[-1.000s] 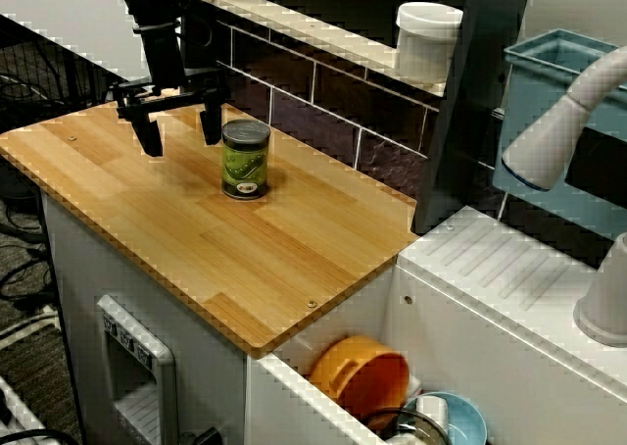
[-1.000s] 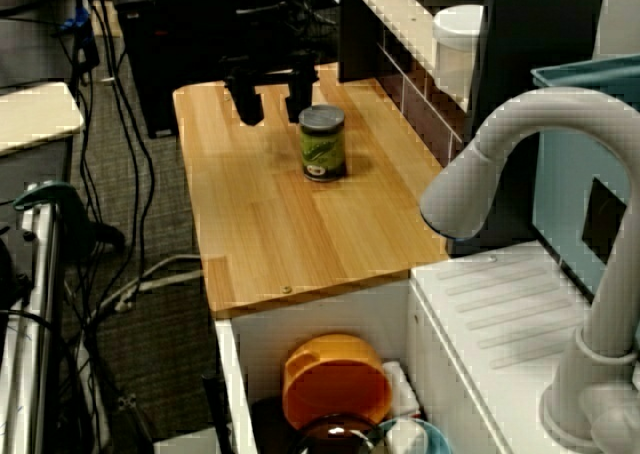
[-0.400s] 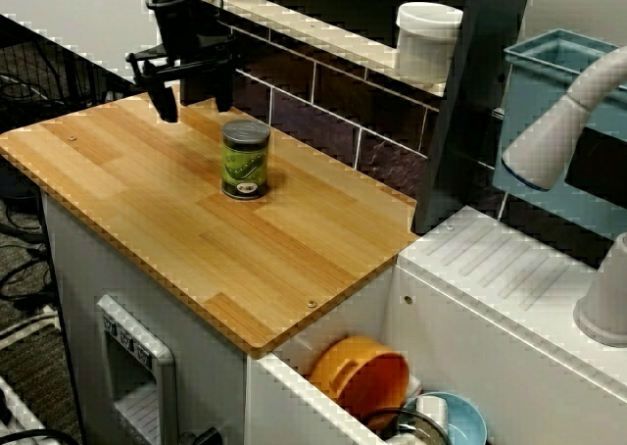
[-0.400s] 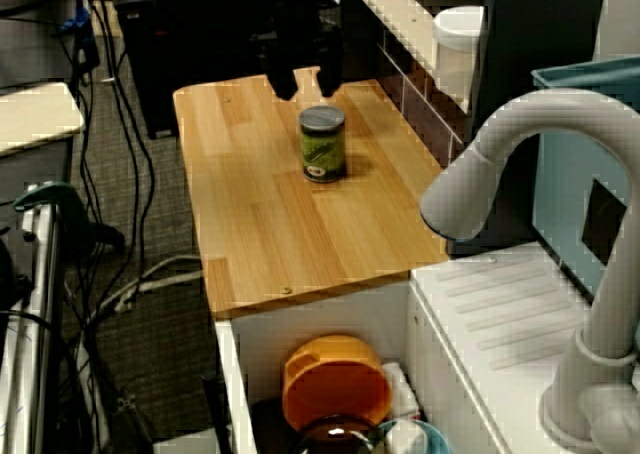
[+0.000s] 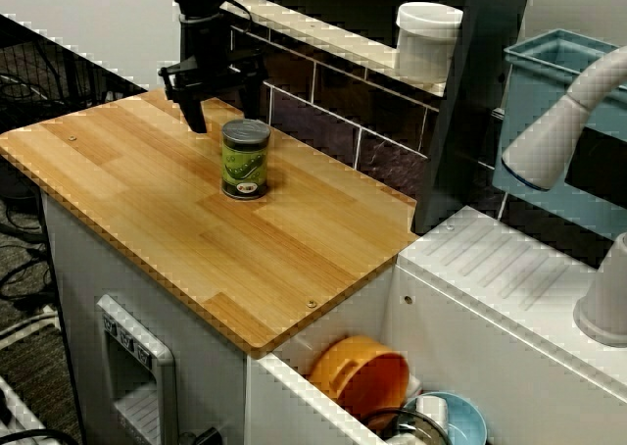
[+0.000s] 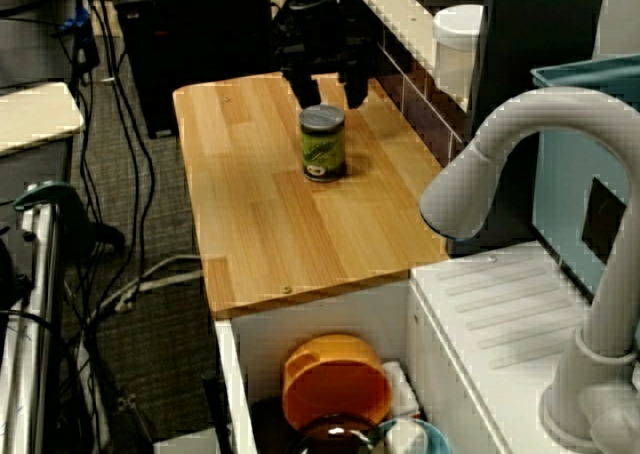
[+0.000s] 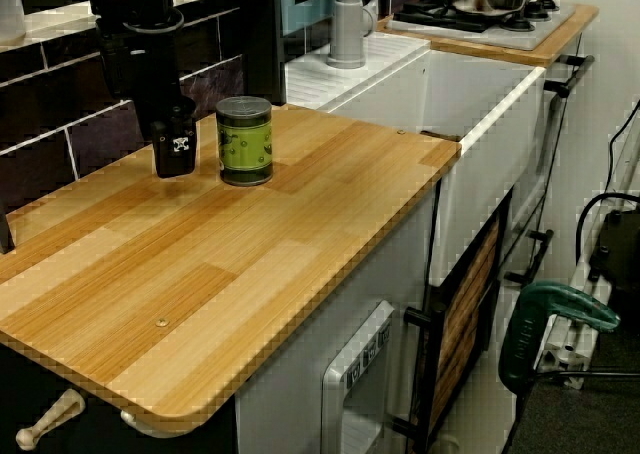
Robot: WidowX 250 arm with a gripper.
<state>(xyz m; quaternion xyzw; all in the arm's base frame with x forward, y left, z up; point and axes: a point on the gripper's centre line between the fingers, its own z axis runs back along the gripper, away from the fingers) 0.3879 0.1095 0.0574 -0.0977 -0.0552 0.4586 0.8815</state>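
A green-labelled tin can [image 5: 245, 159] [image 6: 323, 144] [image 7: 244, 140] stands upright on the wooden counter [image 5: 147, 210] [image 6: 270, 224] [image 7: 200, 264]. My black gripper [image 5: 225, 107] [image 6: 330, 92] [image 7: 175, 139] hangs open just behind the can, on the tiled-wall side, fingers pointing down. Nothing is between its fingers. In the view from the counter's end one fingertip [image 7: 175, 159] reaches down to about the can's base height, a short gap left of the can. Whether it touches the wood is unclear.
A white tub [image 5: 428, 38] [image 6: 458, 44] sits on the ledge above the dark tiled wall [image 5: 323, 97]. Right of the counter lies a sink holding an orange bowl [image 5: 361, 374] [image 6: 335, 379], with a grey faucet [image 6: 500, 164] over it. Cables cover the floor [image 6: 120, 284].
The gripper has travelled from the counter's left part toward the wall, ending behind the can. It stayed open, and the can has not moved.
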